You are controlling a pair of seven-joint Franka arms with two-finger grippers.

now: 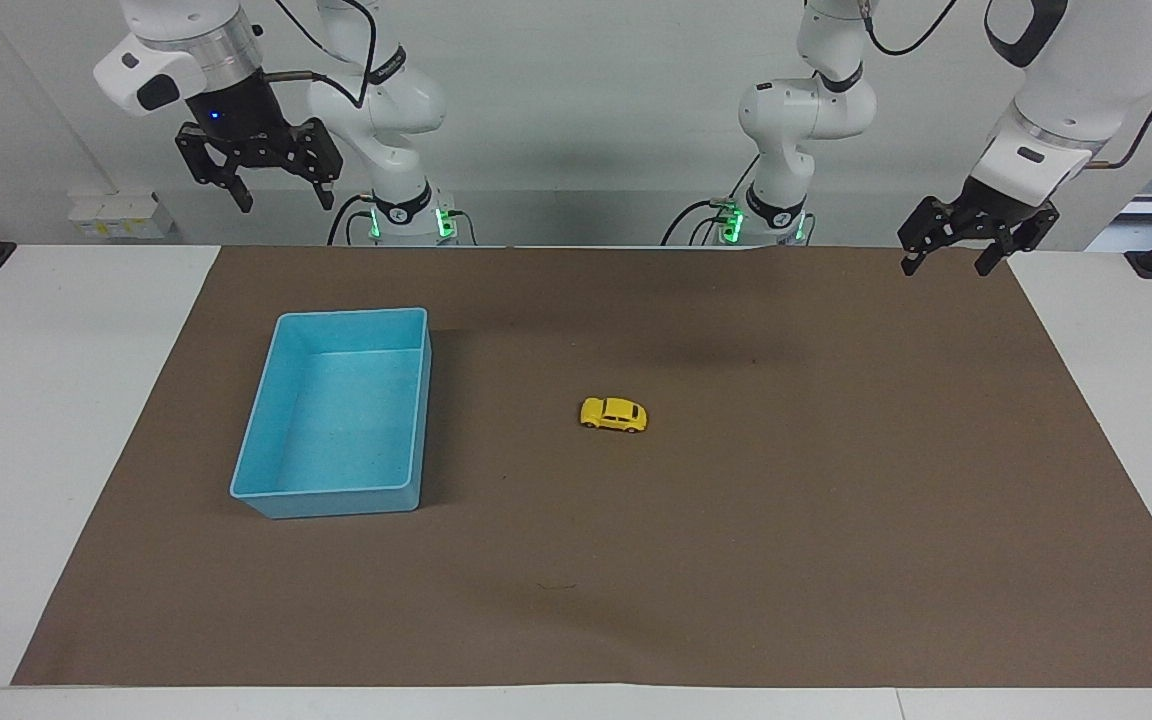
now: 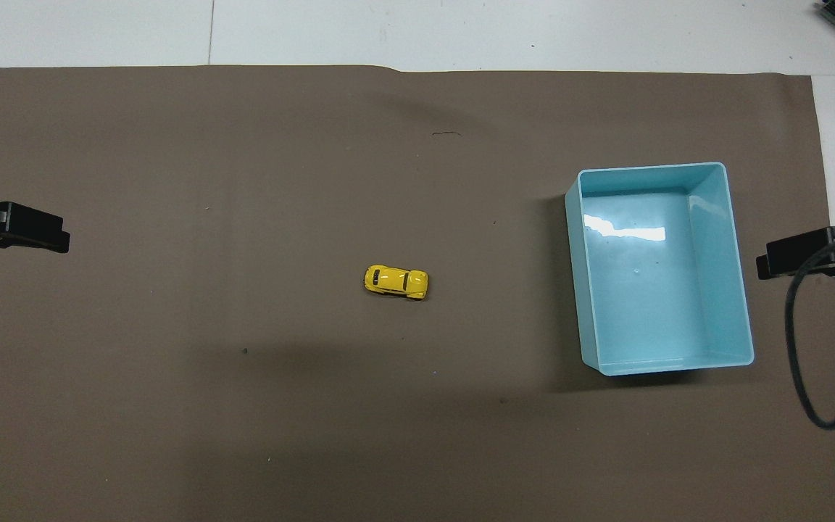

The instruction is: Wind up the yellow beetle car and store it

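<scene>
— Where is the yellow beetle car (image 1: 614,414) to be found?

— It is seen resting on its wheels on the brown mat (image 1: 736,560), about midway between the two arms' ends of the table. Nothing is touching it.

— And what is placed beside it?

— A light blue tray (image 1: 266,495) is set on the same mat, toward the right arm's end of the table and well apart from the car. Its inside is seen bare (only a glare of light is caught on its floor in the overhead view). The car is far smaller than the tray.

— How is the right gripper (image 1: 281,198) held?

— It is raised high over the table on the tray's side, about midway between front and back, with its fingers spread apart and nothing grasped between them.

— And the left gripper (image 1: 946,258)?

— It is hung over the mat's side at the left arm's end, also about midway between front and back. Its fingers are likewise released, with nothing held. Both arms are kept waiting, well apart from the car.

— What is seen under the mat?

— A white table (image 1: 56,400) is left uncovered around its edges.
</scene>
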